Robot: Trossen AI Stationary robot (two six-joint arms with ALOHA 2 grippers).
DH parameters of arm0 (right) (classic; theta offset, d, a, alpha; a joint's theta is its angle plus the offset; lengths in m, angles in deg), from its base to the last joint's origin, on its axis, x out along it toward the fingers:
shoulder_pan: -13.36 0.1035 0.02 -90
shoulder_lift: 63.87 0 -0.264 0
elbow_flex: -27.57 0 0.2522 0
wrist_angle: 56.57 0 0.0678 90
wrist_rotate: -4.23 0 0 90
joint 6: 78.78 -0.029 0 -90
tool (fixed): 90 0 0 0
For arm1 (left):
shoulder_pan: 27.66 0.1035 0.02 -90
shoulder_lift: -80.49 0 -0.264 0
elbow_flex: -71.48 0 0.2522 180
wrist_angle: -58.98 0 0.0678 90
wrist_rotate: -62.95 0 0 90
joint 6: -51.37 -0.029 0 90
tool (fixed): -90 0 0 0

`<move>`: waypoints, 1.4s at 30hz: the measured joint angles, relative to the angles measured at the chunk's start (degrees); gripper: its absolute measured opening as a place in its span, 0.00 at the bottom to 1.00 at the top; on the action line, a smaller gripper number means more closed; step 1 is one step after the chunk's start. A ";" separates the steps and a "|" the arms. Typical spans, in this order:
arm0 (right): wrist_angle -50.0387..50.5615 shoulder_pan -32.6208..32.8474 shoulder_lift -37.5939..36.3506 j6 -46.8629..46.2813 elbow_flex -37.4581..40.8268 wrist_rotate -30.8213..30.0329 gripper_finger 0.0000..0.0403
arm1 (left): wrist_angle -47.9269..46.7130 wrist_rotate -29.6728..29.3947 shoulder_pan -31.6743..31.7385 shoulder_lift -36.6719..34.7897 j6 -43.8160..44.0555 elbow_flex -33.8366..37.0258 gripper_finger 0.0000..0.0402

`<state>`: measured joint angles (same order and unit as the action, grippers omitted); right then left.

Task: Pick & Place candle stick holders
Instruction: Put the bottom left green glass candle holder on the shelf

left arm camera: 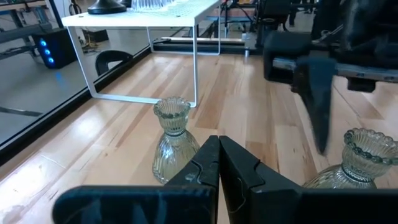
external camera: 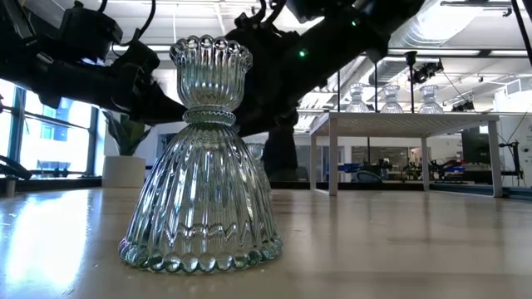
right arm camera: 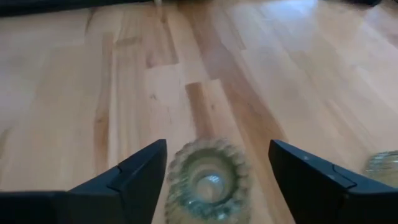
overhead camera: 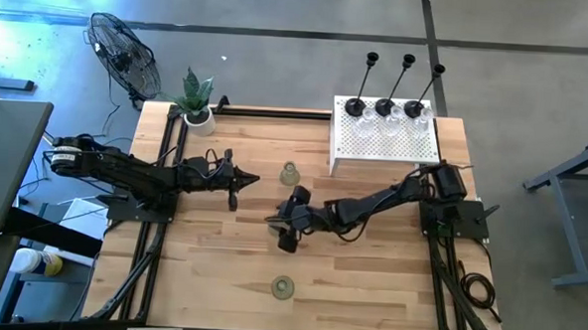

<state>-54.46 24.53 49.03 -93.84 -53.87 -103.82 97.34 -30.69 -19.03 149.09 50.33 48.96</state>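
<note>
right gripper (overhead camera: 283,220) is mid-table, fingers spread wide, nothing held. in its wrist view a pale-green holder (right arm camera: 208,179) stands upright between the two fingers (right arm camera: 134,176), seen from above, with a gap on each side, not touching either. from the high view that holder is mostly hidden under the gripper.

left gripper (overhead camera: 238,181) sits at table centre-left, fingers pressed fully together, empty. its wrist view shows the closed fingertips (left arm camera: 219,163) pointing at another pale-green holder (left arm camera: 173,141), upright on the wood just ahead of them, apart. same holder in the high view (overhead camera: 290,173), between the left gripper and the white perforated box (overhead camera: 387,139). also in the left wrist view: the right arm's finger (left arm camera: 319,101) hanging just beside a pale-green holder at the frame edge (left arm camera: 361,160).

third pale-green holder (overhead camera: 284,287) stands alone near the front edge, upright, well apart from both arms; it fills the low view (external camera: 204,162).

on the box: three black tall-stem holders (overhead camera: 358,92) in a row along the far edge, three clear glass ones (external camera: 391,99) beside them.

plant in white pot (overhead camera: 197,103) at far-left corner of the table (overhead camera: 210,271).
</note>
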 joint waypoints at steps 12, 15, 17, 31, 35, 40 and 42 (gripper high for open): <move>0.23 0.05 0.15 0.53 0.04 2.15 0.44 | -0.18 0.11 0.00 0.00 0.02 -0.01 0.00; 0.24 0.05 0.15 0.56 0.04 2.27 0.43 | -0.20 0.13 0.00 0.00 0.02 -0.01 0.00; 0.21 0.05 0.15 0.83 0.04 2.41 0.43 | -0.20 0.13 0.00 0.00 0.02 -0.01 0.00; 3.08 0.07 -5.31 2.61 0.11 2.77 0.44 | -1.26 0.20 0.00 0.00 -0.02 -0.01 0.00; 4.88 0.07 -7.21 2.76 0.11 2.51 0.44 | -1.27 0.20 0.00 0.00 -0.04 -0.01 0.00; 8.65 0.11 -10.69 3.16 0.11 1.86 0.44 | -1.31 0.20 0.00 0.01 -0.07 -0.01 0.00; 10.23 0.11 -12.49 3.16 0.11 1.87 0.44 | -1.31 0.20 0.00 0.00 -0.07 -0.01 0.00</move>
<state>-44.23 24.65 36.54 -90.69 -53.76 -101.95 96.02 -30.49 -19.03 149.09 50.26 48.95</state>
